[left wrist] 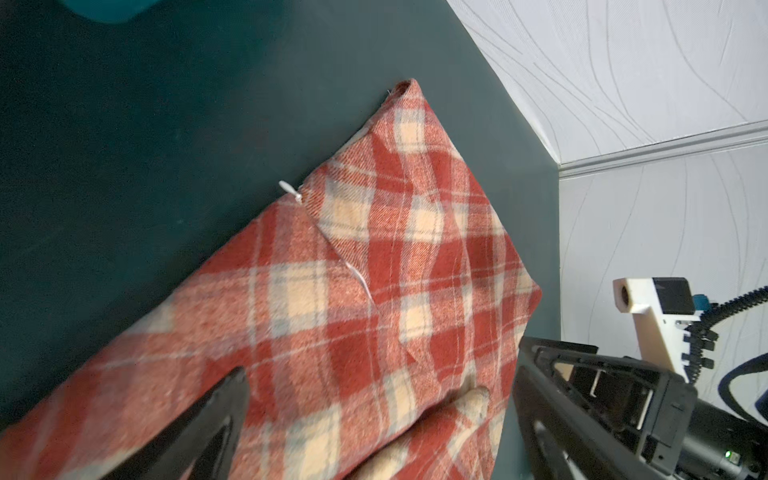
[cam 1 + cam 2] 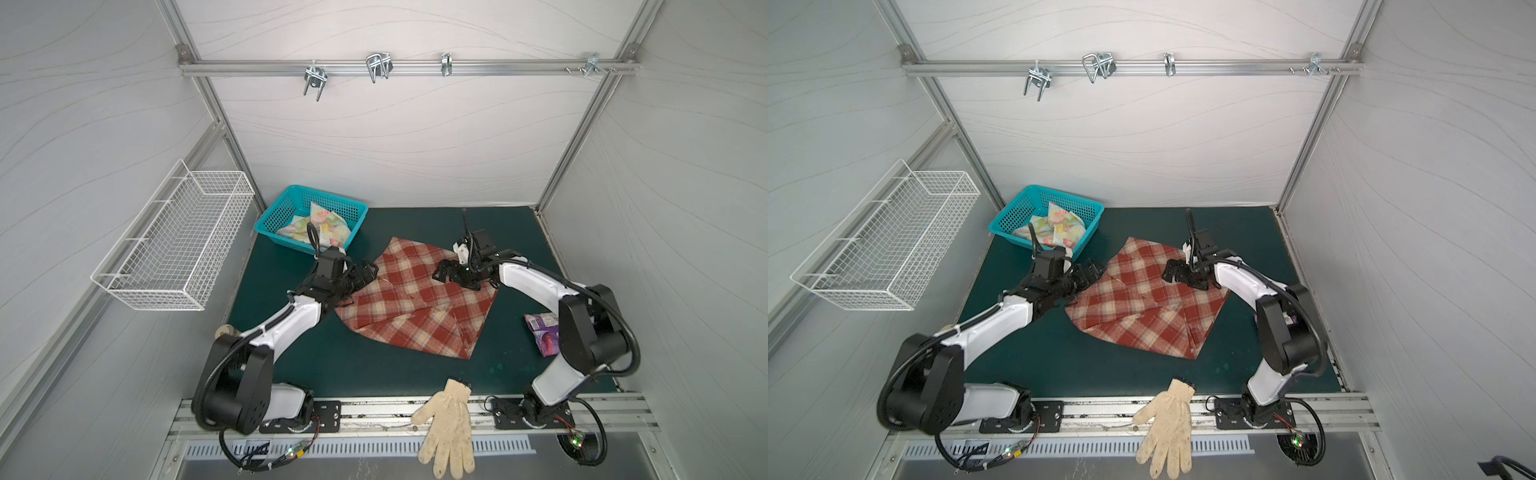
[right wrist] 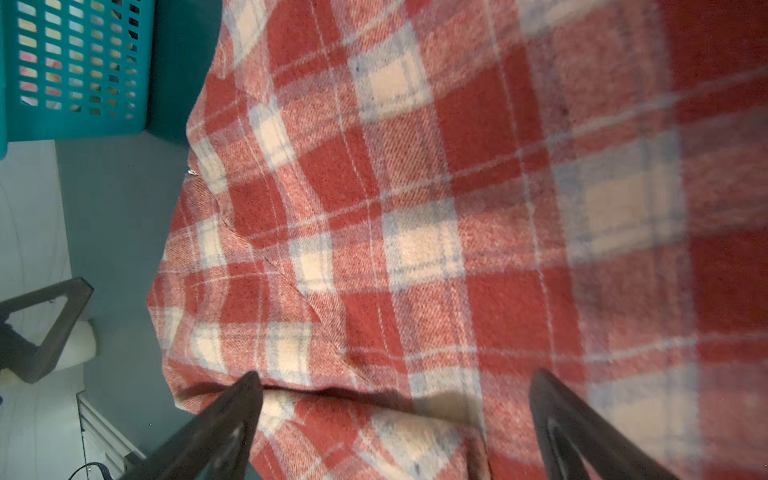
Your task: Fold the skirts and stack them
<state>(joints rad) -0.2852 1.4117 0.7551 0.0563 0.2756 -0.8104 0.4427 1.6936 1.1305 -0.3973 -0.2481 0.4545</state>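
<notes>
Right gripper [image 3: 397, 376]: jaws spread wide, low over the plaid skirt's far-right edge, clamping nothing.
Left gripper [image 2: 368, 272]: also apart, at the cloth's left corner (nothing is held).
Plaid skirt [image 2: 415, 303]: mid-mat, lying flat as a diamond with flaps turned inward. It looks partly folded, so the arms likely flank it ready for another fold.
Floral skirt [image 2: 320, 230]: crumpled in the basket, probably waiting its turn.
Teal basket [image 2: 272, 216]: far-left corner of the mat, just beyond the left gripper.
Green mat [image 2: 332, 374]: bare around the plaid skirt, leaving room to fold.
Cream glove [image 2: 446, 424]: on the front rail, well apart from both skirts.
Purple packet [image 2: 544, 332]: beside the right arm.
</notes>
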